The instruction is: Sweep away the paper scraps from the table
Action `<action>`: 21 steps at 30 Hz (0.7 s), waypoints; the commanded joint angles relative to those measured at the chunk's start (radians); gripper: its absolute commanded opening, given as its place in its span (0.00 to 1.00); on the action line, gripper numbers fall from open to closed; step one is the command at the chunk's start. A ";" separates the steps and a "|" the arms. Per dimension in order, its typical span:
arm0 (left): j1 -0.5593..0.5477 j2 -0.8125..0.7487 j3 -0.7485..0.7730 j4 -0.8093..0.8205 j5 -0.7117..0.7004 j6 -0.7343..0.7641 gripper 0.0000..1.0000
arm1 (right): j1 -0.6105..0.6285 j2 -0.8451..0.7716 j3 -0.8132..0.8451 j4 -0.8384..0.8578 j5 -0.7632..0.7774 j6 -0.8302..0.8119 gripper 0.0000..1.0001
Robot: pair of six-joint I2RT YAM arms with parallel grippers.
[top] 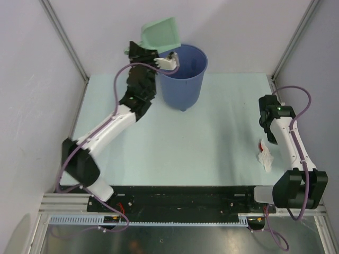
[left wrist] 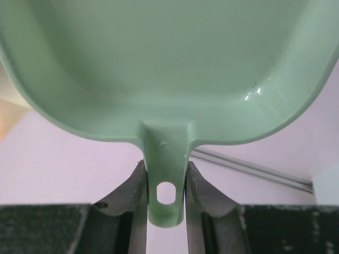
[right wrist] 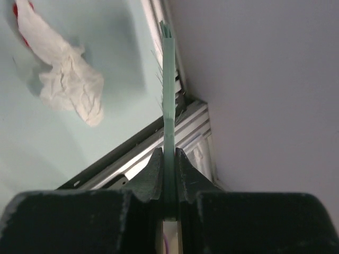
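From above, the left gripper [top: 139, 51] holds one mint-green dustpan [top: 160, 30] raised and tipped over the rim of the single blue bucket [top: 183, 74] at the back of the table [top: 175, 143], a pose that suits emptying it. The right gripper [top: 271, 136] hangs low at the right side, just beside the paper scraps [top: 265, 156]. Two show here, a white crumpled piece and a small red bit touching it, both lying on the table near its front right edge. At the left wrist, the jaws pinch the handle [left wrist: 166, 177] of the dustpan from both sides, and the pan's inside looks bare, so its load has probably gone. At the right wrist, the jaws are pressed tight on one thin green brush [right wrist: 168, 95] seen edge-on, fine bristles showing along it. The white scrap [right wrist: 69, 79] and the red bit [right wrist: 24, 8] lie off to its left, apart from the brush and not yet swept.
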 commanded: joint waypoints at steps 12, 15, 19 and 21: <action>0.139 -0.368 -0.208 -0.711 0.096 -0.754 0.00 | 0.215 0.287 0.002 -0.007 -0.301 -0.077 0.00; 0.197 -0.389 -0.218 -0.740 0.142 -0.801 0.00 | 0.327 0.322 0.097 0.019 -0.422 -0.108 0.00; 0.262 -0.392 -0.215 -0.757 0.176 -0.838 0.00 | 0.338 0.447 0.296 -0.004 -0.773 0.084 0.00; 0.271 -0.398 -0.217 -0.762 0.186 -0.841 0.00 | 0.429 0.462 0.304 0.051 -0.764 0.090 0.00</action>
